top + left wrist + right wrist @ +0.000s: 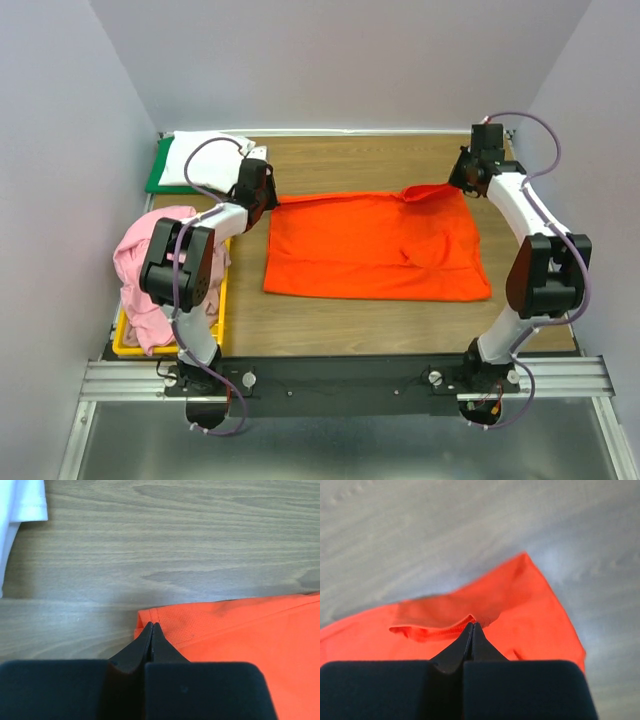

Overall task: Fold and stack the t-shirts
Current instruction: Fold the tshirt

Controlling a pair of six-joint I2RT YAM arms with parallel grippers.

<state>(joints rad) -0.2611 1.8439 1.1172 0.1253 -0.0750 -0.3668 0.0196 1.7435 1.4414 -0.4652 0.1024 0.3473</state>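
The orange t-shirt (370, 250) lies spread across the middle of the wooden table (350, 325), mostly flat, with a few shallow creases towards its right half. Its near edge runs fairly straight, parallel to the table's front, and bare wood shows on all four sides of it. The widest open strips are along the front and along the far edge.

The left gripper (151, 629) is pinched tight on the shirt's far-left corner, right at the hem; the corner sits low against the wood. The right gripper (471, 629) is likewise closed on the far-right corner, and there the cloth rises off the table in a small peaked fold, casting a shadow under it.

A folded white t-shirt (200, 160) rests on the green board (157, 175) in the far-left corner, near the left gripper but apart from the orange hem, with a band of bare wood between them in the left wrist view. To the left of the orange shirt, a heap of pink cloth (140, 255) spills over the yellow bin (218, 330) — whether it is one shirt or two cannot be told.
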